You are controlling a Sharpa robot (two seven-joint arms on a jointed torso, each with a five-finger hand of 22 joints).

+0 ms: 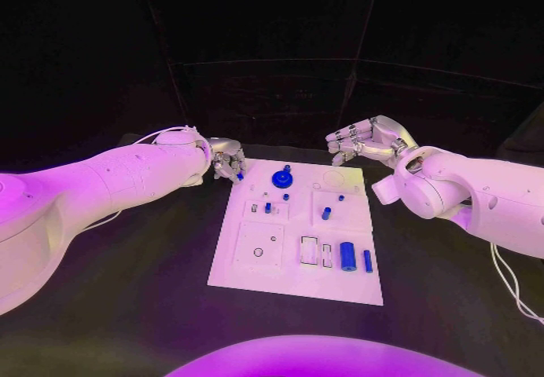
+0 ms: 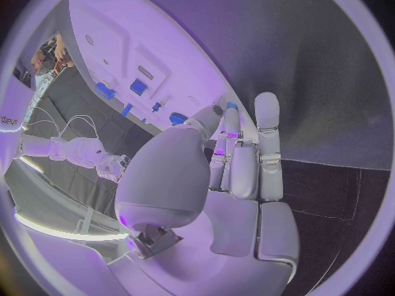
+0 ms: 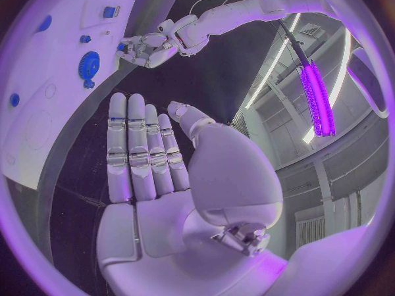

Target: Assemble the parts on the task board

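Our two hands at the white board

Our left hand (image 1: 227, 162) pinches a small blue part (image 1: 239, 176) at the task board's (image 1: 255, 271) far left corner. Our right hand (image 1: 365, 139) is part open, fingers together, holding nothing, beyond the far right corner.

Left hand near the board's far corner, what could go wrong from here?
The left hand seems to pinch a small blue part only at the tips of its fingers; so slight a hold could let it slip or tilt. The round blue part and small blue pegs stand close by on the task board; the fingers could knock them on the way in.
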